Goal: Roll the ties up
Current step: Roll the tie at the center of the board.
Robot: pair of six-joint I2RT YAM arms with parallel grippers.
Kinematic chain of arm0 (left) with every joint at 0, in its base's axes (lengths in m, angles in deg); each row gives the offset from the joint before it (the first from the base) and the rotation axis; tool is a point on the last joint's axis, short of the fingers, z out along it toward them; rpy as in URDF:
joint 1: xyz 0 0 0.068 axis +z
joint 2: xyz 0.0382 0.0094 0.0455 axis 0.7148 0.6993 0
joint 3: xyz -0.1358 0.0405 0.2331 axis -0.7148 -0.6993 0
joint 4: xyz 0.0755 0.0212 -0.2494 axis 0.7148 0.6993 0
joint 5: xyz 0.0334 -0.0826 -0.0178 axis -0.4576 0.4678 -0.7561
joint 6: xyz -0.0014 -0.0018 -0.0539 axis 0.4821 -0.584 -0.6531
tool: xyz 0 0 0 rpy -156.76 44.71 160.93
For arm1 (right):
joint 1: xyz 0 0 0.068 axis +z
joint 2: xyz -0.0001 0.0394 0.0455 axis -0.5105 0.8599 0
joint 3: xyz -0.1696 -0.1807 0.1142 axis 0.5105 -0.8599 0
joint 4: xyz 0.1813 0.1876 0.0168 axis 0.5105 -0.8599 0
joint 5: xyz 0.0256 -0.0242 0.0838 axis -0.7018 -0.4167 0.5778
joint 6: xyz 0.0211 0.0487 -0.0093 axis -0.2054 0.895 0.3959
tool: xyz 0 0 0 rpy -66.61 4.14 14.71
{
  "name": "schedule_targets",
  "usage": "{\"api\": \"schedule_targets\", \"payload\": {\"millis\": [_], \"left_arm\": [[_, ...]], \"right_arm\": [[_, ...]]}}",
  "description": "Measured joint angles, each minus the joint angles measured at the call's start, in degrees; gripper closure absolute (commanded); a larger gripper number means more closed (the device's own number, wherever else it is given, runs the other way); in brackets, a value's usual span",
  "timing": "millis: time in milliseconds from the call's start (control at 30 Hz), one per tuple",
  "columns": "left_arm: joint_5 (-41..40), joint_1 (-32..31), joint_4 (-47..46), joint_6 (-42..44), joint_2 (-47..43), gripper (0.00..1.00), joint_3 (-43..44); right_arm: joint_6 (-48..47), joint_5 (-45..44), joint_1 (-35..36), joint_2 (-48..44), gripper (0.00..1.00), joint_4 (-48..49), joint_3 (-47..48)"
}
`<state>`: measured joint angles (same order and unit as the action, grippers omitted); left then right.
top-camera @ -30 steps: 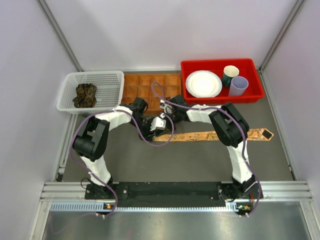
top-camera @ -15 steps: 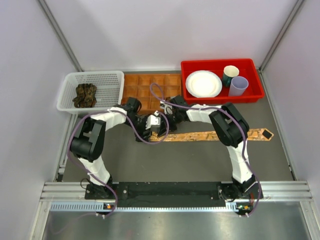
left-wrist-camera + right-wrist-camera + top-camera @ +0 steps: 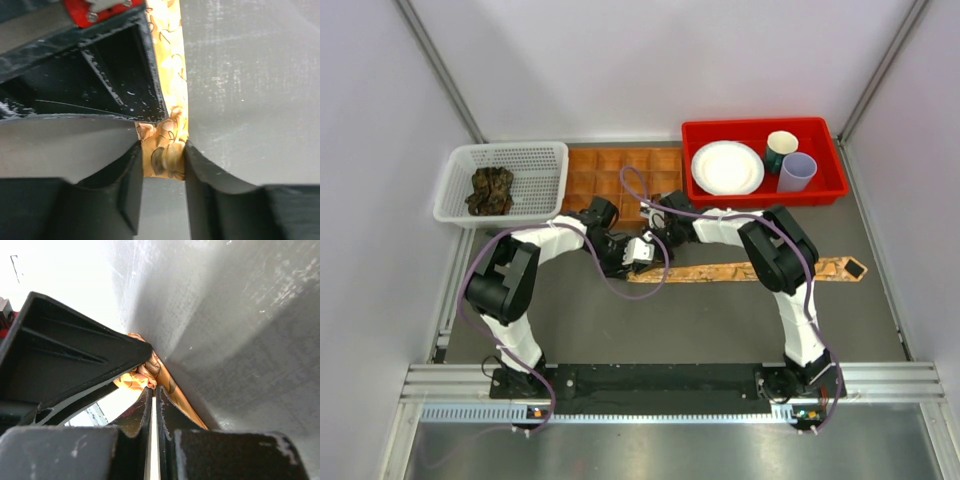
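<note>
**Tan-orange tie clamped at its near end, both grippers on it**

Top external view: The tan-orange tie (image 3: 740,270) lies flat across the table (image 3: 720,320), its pointed end toward the right side. Its other end sits beneath the two grippers at mid-table. The left gripper (image 3: 648,262) and the right gripper (image 3: 658,243) meet over that end, close together. Dark ties (image 3: 490,190) lie bunched in the white basket (image 3: 545,160) at far left. The brown compartment tray (image 3: 610,172) stands between the basket and the red bin (image 3: 760,194).

Left wrist view: The left gripper (image 3: 162,160) is clamped on the tie's end, which is bunched into a small curl between its fingers (image 3: 130,170). The rest of the tie (image 3: 172,65) runs away flat on the table. A finger of the right gripper lies along the tie's edge, its tip touching the curl.

Right wrist view: The right gripper (image 3: 152,392) has its fingers drawn together to a thin slit. The tie (image 3: 132,380) bunches just at their tips. Whether fabric sits between them cannot be told.
</note>
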<state>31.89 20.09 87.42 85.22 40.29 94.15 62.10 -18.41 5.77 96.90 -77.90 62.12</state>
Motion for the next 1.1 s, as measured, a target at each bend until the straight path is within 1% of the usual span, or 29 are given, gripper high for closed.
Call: {"api": "schedule_targets", "payload": {"millis": [100, 200, 233, 267, 300, 333, 367, 400, 467, 500, 533, 600, 733, 933, 1033, 1100], "left_arm": [[-0.09, 0.0, 0.92, 1.7, -0.02, 0.71, -0.02], [-0.02, -0.02, 1.49, 3.02, -0.15, 0.73, -0.13], [-0.02, -0.02, 1.64, 3.41, -0.15, 0.7, -0.13], [0.0, -0.02, 1.73, 3.63, -0.15, 0.64, -0.13], [0.02, -0.02, 1.77, 3.82, -0.15, 0.53, -0.13], [0.07, 0.0, 1.73, 3.76, -0.15, 0.47, -0.13], [0.15, 0.02, 1.79, 3.67, -0.15, 0.38, -0.13], [0.39, 0.44, 1.97, 3.04, -0.15, 0.35, -0.13], [1.27, 1.07, 2.45, 1.99, -0.17, 0.32, -0.13], [2.14, 1.79, 2.71, 1.38, -0.17, 0.27, -0.13], [2.91, 2.8, 2.91, 0.61, -0.17, 0.26, -0.13], [4.11, 4.9, 2.71, -0.76, -0.24, 0.27, -0.31], [5.73, 7.45, 0.59, -2.32, -1.66, 0.31, -2.82], [6.19, 6.62, -0.11, -3.43, -2.08, 0.28, -3.48], [5.57, 5.49, -0.94, -4.13, -2.05, 0.31, -3.45], [5.09, 4.59, -1.46, -4.39, -2.01, 0.37, -3.45]], "right_arm": [[0.13, 0.22, -0.02, -0.17, 1.0, -0.2, 0.0], [0.24, 0.15, -0.02, -0.44, 1.0, -0.96, 0.0], [0.17, -0.04, -0.02, -0.52, 1.0, -1.33, 0.02], [-0.09, -0.28, -0.02, -0.57, 1.0, -1.75, 0.11], [-0.24, -0.66, 0.0, -0.57, 1.0, -2.29, 0.37], [-0.59, -1.03, 0.0, -0.57, 1.0, -2.93, 0.57], [-0.92, -1.44, 0.0, -0.57, 1.0, -3.37, 0.76], [-1.38, -1.97, 0.0, -0.55, 1.0, -4.02, 0.96], [-1.84, -2.4, -0.02, -0.55, 1.0, -4.5, 1.05], [-2.01, -2.45, -0.02, -0.52, 1.0, -4.57, 1.05], [-2.1, -2.45, 0.0, -0.52, 1.0, -4.59, 1.05], [-2.19, -2.49, 0.0, -0.52, 1.0, -4.59, 1.05], [-2.78, -2.58, 0.0, -0.52, 1.0, -4.68, 1.07], [-3.19, -2.51, 0.0, -0.52, 1.0, -4.68, 1.07], [-3.28, -2.45, 0.11, -0.5, 1.0, -4.68, 1.07], [-3.43, -2.43, 0.13, -0.5, 1.0, -4.68, 1.07]]}}
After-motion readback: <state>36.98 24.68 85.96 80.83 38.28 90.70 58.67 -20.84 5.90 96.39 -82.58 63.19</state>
